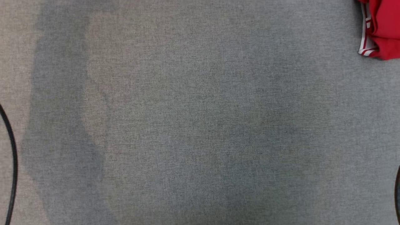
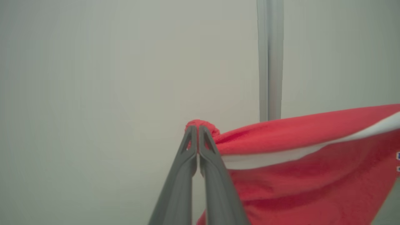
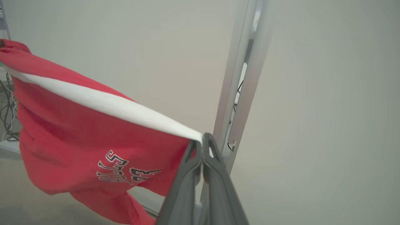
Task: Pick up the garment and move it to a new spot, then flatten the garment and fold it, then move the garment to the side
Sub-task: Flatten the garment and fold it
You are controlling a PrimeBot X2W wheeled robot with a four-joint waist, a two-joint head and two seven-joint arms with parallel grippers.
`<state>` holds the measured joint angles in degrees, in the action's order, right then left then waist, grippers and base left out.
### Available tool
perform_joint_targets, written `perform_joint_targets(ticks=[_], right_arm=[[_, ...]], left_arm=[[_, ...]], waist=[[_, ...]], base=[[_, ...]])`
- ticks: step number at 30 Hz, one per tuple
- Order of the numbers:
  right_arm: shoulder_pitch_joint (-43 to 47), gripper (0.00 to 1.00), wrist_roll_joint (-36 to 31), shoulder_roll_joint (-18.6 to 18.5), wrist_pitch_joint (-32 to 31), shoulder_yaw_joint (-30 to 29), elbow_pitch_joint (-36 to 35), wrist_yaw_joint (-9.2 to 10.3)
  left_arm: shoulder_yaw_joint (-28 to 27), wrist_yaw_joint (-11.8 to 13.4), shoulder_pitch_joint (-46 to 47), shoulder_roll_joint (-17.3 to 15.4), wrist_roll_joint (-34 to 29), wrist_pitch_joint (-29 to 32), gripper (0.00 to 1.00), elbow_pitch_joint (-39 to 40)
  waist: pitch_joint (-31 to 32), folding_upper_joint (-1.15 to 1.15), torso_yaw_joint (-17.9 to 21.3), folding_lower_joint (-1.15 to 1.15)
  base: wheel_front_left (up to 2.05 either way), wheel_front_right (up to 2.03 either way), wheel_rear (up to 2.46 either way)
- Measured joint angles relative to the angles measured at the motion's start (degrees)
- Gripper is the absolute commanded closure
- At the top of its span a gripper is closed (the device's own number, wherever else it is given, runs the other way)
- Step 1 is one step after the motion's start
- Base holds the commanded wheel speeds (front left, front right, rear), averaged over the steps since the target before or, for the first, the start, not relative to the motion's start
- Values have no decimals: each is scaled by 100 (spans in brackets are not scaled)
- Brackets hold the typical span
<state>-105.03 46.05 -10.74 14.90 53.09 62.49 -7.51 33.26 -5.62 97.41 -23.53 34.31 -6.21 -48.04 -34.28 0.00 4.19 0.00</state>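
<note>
Your left end effector (image 2: 197, 128) is clamped tight on a bunched red corner of the garment (image 2: 306, 162). Your right end effector (image 3: 203, 139) pinches the end of its white band (image 3: 103, 103). The cloth hangs stretched between them, its black-outlined lettering (image 3: 125, 172) creased. In the head view a red fold shows at the top right over the grey table (image 1: 200, 125); it may be touching, but you can't tell. A pale post (image 3: 240, 93) stands behind.

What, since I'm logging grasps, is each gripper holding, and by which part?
The red garment: left gripper pinches a bunched red corner, right gripper the white stripe's end.
</note>
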Motion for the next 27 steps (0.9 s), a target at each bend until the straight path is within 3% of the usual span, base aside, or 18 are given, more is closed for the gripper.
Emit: perform_joint_targets(ticks=[7,14,19,27], right_arm=[[808,100,-185,-291,10,193,-890,0],[2405,100,-230,-872,15,224,-2220,0],[3639,100,-304,-1094,23,54,-3034,0],[5702,100,-568,-1359,24,-218,-3890,0]], left_arm=[[-96,-121,-871,-7,414,-555,100,-157],[-402,-126,-2647,-107,878,-850,100,503],[-994,197,-4323,-124,983,-870,100,1507],[-1889,571,-6729,372,649,-871,100,2931]], waist=[[-24,0,-47,1],[352,0,-81,0],[739,0,-102,0],[1484,0,-163,0]], base=[[0,0,0],[0,0,0],[0,0,0],[0,0,0]])
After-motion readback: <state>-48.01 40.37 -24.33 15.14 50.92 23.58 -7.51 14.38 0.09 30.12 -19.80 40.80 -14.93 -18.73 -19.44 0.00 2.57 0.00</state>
